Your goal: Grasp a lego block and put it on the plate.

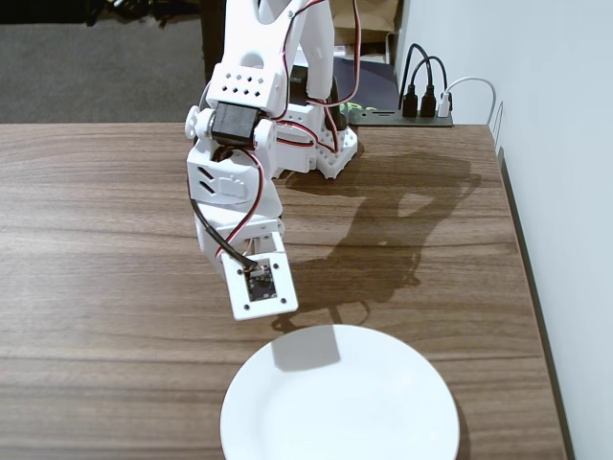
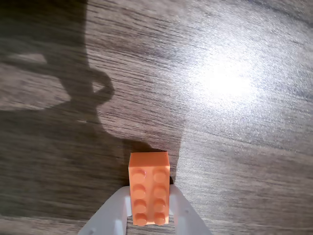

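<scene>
While the arm (image 1: 251,144) leans forward over the tabletop (image 1: 96,240), the wrist view shows the jaws (image 2: 149,215) grasping the lego block (image 2: 149,188), one white finger against each long side of it. The block sits lengthwise between the fingers, studs facing the camera, its far end projecting beyond the fingertips. Whether it rests on the wood or hangs just clear of it cannot be told from this view; the dark shadow at its far end suggests a small gap. In the fixed view the block is hidden beneath the wrist housing.

The plate (image 1: 383,422) lies ahead of the jaws, near but not under them; its rim is just beyond the housing in the fixed view.

Handling notes, as judgement:
- The block is rigid, light plastic. It will not deform under pressure.
- Its side walls are smooth and likely slippery; grip depends on even, parallel contact.
- Holding across the narrow width, on the flat long sides, is the sound choice. The studded top offers no flat seat.
- The plate is glossy, so a block released from height may skid or bounce.
</scene>
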Available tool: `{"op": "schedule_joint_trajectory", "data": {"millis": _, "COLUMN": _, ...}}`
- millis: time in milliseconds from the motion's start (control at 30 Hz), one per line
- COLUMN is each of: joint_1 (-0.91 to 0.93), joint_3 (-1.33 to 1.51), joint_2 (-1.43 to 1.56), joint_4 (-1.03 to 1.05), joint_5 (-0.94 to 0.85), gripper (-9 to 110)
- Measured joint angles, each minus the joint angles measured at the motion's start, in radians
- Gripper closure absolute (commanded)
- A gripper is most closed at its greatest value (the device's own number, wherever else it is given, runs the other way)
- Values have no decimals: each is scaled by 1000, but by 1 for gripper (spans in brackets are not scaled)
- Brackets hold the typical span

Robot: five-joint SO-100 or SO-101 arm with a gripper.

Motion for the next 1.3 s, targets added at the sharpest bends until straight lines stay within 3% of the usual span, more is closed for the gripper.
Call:
{"op": "schedule_joint_trajectory", "data": {"millis": 400, "joint_1": -206, "joint_3": 69, "joint_2": 247, "joint_4": 12, "joint_5": 282, "gripper": 101}}
{"op": "schedule_joint_trajectory", "data": {"millis": 767, "joint_1": -351, "joint_3": 71, "joint_2": 310, "joint_4": -106, "joint_5": 584, "gripper": 101}}
{"op": "schedule_joint_trajectory", "data": {"millis": 1300, "joint_1": -387, "joint_3": -373, "joint_2": -64, "joint_4": -89, "joint_5": 779, "gripper": 101}}
